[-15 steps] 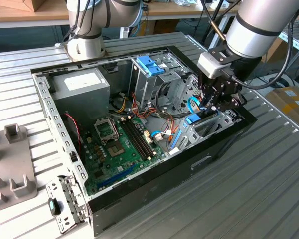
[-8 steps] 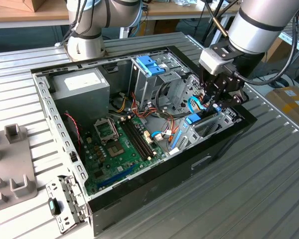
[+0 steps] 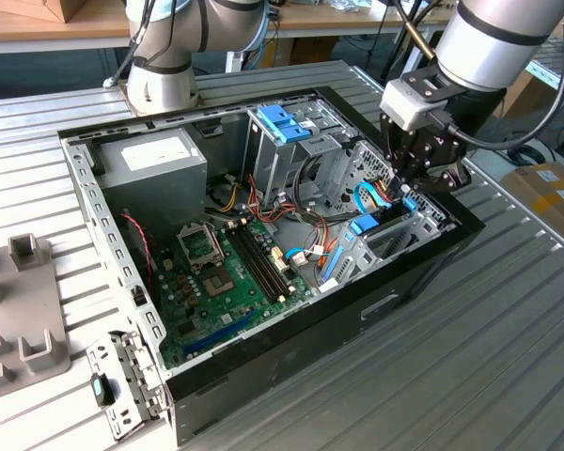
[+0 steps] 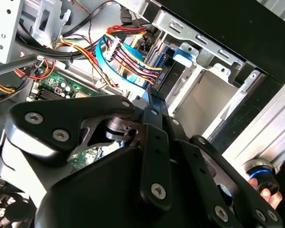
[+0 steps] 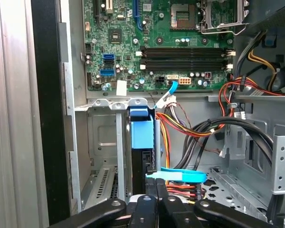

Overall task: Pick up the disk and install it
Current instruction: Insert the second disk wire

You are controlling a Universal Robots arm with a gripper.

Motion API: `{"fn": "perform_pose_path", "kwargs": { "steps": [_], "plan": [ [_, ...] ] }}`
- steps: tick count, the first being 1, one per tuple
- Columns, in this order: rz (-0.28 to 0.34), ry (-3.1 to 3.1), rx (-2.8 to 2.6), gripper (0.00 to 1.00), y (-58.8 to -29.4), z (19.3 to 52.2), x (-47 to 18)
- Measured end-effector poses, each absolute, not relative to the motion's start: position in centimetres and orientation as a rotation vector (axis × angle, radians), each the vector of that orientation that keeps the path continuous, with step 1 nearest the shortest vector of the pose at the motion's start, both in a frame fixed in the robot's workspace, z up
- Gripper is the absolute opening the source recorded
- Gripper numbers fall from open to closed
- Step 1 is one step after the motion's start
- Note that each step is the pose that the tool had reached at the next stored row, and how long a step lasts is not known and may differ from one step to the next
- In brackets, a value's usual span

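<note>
Pinched together, my gripper's (image 5: 154, 199) jaws press the disk (image 5: 141, 142) into the case-edge drive bay (image 5: 102, 142); seating needs a straight push.

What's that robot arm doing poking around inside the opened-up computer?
A robot arm has its gripper lowered into the drive bay at the corner of an open computer case lying on its side. The disk, a drive in a blue plastic frame, stands on edge in a slot of that bay, right under the gripper, so it looks like it is being seated there. Coloured cables run beside the bay, and the green motherboard lies exposed in the middle of the case.
</note>
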State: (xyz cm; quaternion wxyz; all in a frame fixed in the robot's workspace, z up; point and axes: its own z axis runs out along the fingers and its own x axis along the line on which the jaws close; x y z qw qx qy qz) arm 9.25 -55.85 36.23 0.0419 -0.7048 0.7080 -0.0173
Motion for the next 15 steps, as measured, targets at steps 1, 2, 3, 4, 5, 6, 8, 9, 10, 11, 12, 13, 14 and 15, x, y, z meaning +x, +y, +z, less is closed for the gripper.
{"fn": "perform_pose_path", "kwargs": {
  "steps": [1, 2, 3, 4, 5, 6, 8, 9, 10, 11, 12, 13, 14, 15],
  "plan": [
    [-0.052, 2.167, -2.157, 0.10, -55.8, 36.2, 9.4],
    [-0.051, 2.168, -2.158, 0.10, -55.9, 36.2, 9.5],
    [-0.049, 2.169, -2.159, 0.10, -55.9, 36.2, 9.8],
    [-0.048, 2.169, -2.159, 0.10, -55.8, 36.2, 10.0],
    [-0.047, 2.170, -2.160, 0.10, -55.9, 36.2, 10.2],
    [-0.047, 2.171, -2.161, 0.10, -55.8, 36.2, 10.4],
    [-0.048, 2.172, -2.161, 0.10, -55.8, 36.2, 10.4],
    [-0.047, 2.172, -2.161, 0.10, -55.8, 36.2, 10.4],
    [-0.037, 2.177, -2.166, 0.10, -55.9, 36.2, 10.4],
    [-0.014, 2.188, -2.177, 0.10, -55.9, 36.2, 10.4],
    [0.003, 2.196, -2.184, 0.10, -55.9, 36.2, 10.4],
    [0.017, 2.203, -2.190, 0.10, -55.8, 36.2, 10.4],
    [0.018, 2.204, -2.191, 0.10, -55.8, 36.2, 10.4],
    [0.018, 2.204, -2.191, 0.10, -55.8, 36.2, 10.4]
  ]
}}
